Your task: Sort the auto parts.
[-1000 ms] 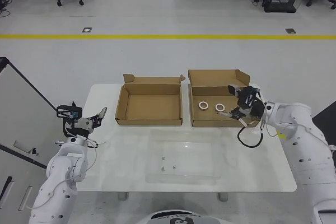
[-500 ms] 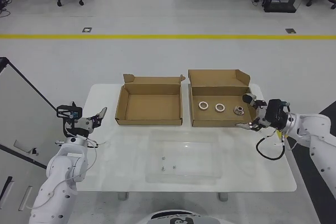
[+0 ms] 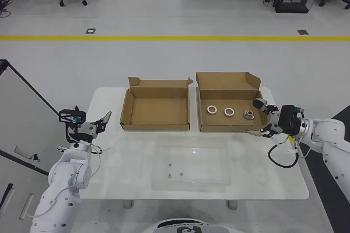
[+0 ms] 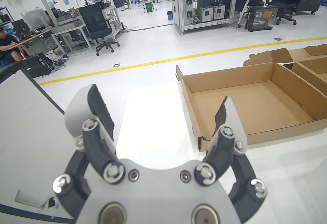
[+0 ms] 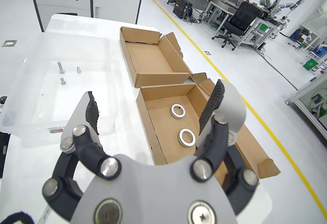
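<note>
Lying in a row on the floor of the right-hand open brown cardboard box (image 3: 221,123) are two flat silver metal rings (image 3: 212,109) (image 3: 229,111) and one darker round metal part (image 3: 248,115). The right tool (image 3: 257,118) is positioned just beside this box's outer side wall, fingers spread apart and holding nothing. The left-hand open brown cardboard box (image 3: 157,110) stands just beside the first box, on the white surface (image 3: 116,169). A clear rectangular plastic tray (image 3: 192,187) sits on the surface on the near side of both boxes; three small silver bolts (image 5: 60,68) lie on its floor, close together. The left tool (image 3: 103,121) is at the left edge of the surface, well apart from the boxes and the tray, fingers likewise spread apart and holding nothing.
</note>
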